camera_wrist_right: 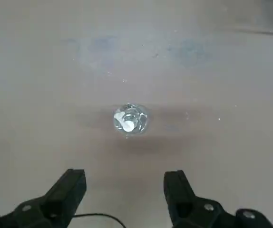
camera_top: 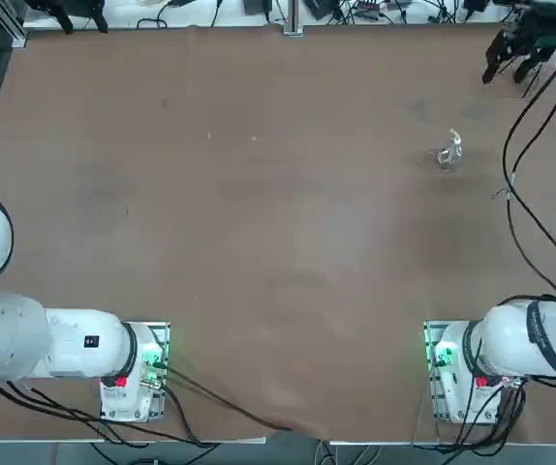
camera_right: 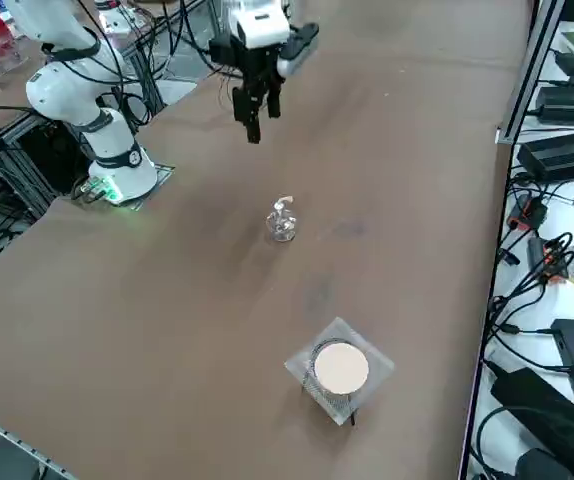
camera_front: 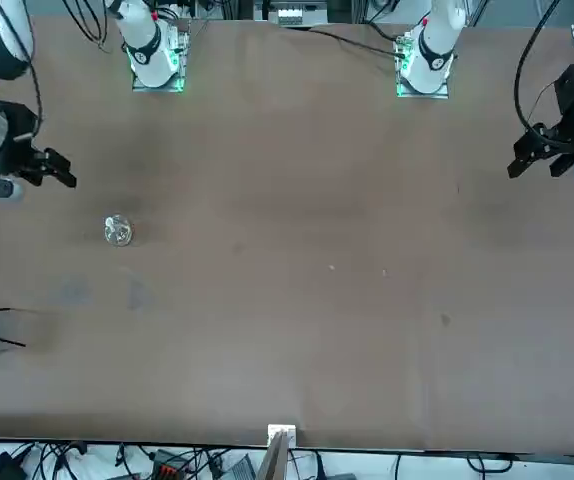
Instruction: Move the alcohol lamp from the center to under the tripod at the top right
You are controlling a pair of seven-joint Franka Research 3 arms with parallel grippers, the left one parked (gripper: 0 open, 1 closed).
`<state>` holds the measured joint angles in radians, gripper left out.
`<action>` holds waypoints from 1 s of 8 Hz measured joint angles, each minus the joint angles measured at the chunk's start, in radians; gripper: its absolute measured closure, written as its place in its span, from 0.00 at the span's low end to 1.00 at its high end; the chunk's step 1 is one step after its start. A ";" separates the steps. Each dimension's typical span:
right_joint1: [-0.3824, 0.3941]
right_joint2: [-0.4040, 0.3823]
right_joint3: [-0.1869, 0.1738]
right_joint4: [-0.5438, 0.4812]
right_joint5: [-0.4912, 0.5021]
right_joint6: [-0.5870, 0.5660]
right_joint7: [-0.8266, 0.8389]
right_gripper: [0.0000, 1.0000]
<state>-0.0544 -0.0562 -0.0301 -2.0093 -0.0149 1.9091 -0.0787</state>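
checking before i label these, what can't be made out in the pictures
- Tripod: whole only in the right side view; the front view cuts it at the left edge, the top view lacks it.
- Tripod legs: mostly hidden under its mesh and disc.
- Alcohol lamp: too small to show wick or fuel level; the wrist view sees only its top.
- Right gripper: fingers open above the table, height over the lamp unclear.

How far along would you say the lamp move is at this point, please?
Nothing is done yet: the alcohol lamp stands alone on the table, apart from the tripod. In hand is the approach only: the right end effector hangs open and empty above the table, short of the lamp. Left: descend, grasp it, carry it across and set it under the tripod.
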 joint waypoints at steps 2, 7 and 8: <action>-0.002 -0.011 0.000 -0.098 0.000 0.115 -0.005 0.00; -0.019 -0.021 0.000 -0.258 0.000 0.328 -0.006 0.00; -0.025 -0.017 0.000 -0.273 0.000 0.358 -0.006 0.01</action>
<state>-0.0798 -0.0734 -0.0301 -2.2828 -0.0149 2.2671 -0.0845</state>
